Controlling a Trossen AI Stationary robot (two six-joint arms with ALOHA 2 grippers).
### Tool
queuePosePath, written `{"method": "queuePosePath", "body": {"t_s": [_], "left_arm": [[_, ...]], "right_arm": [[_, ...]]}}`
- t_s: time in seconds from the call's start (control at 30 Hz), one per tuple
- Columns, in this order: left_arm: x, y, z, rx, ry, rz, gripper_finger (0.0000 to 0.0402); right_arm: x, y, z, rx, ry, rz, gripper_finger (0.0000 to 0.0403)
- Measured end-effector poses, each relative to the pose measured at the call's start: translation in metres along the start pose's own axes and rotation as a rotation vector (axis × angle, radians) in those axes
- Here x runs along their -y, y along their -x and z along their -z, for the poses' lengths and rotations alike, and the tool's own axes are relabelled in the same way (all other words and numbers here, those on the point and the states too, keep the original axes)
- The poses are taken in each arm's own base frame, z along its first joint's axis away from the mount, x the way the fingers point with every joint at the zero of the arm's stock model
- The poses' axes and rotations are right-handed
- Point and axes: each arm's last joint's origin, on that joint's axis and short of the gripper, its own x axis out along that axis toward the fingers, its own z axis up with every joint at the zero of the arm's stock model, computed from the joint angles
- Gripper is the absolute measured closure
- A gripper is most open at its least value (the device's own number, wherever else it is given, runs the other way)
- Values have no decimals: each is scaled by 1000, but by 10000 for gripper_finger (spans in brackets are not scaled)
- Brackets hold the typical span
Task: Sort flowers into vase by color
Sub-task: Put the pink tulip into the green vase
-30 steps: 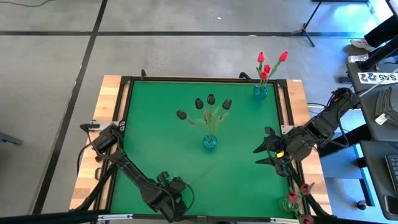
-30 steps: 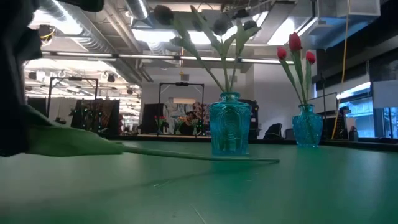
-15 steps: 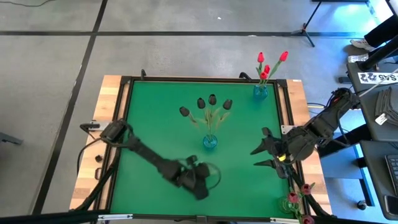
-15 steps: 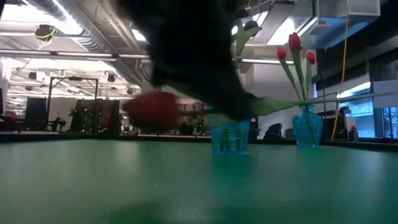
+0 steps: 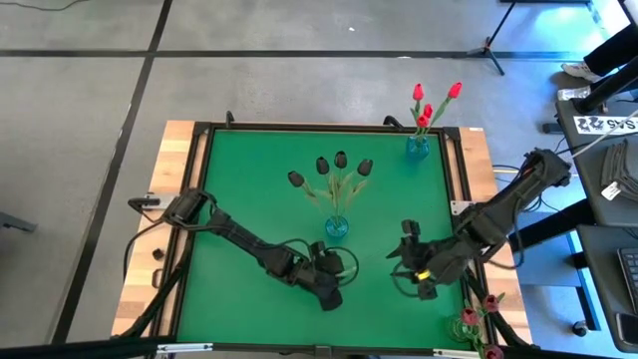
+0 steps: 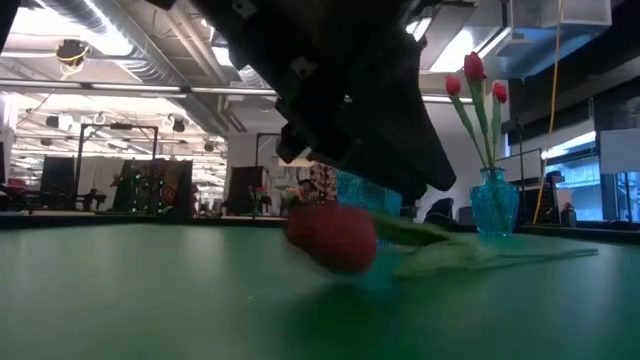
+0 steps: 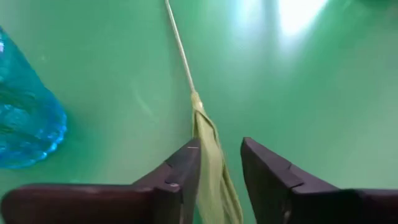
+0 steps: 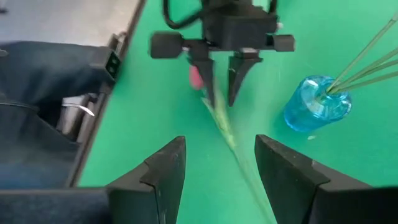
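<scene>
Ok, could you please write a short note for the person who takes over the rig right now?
Left gripper: open, astride the leaf of a red tulip lying on the mat.
Right gripper: open, empty, facing it near that tulip's stem end.
Done: four dark tulips in the centre vase; four red tulips in the back-right vase.
Left: this red tulip. Pink tulips stand in a vase at the mat's near-right corner.

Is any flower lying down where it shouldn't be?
Yes. One red tulip lies flat on the green table instead of standing in a vase. The left gripper straddles its stem with the fingers apart, not pinching it. The other red tulips stand in the far corner vase.
</scene>
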Motion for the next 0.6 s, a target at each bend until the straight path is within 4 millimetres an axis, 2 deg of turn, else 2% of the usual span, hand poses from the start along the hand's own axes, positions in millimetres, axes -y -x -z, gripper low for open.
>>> {"method": "queuePosePath", "body": {"t_s": [0.17,0.23,0.4,0.6], "left_arm": [[11,7,4,15,-65,5,255],[16,19,2,25,-85,-23,251],[30,71,0,95,-107,-112,258],[50,129,6,203,-114,-105,268]], "right_arm": [[-6,-19,0,-19,11,41,210],[-9,-26,0,-20,11,42,210],[-14,-44,0,-18,26,96,210],[-14,-70,-2,-25,63,139,210]]}}
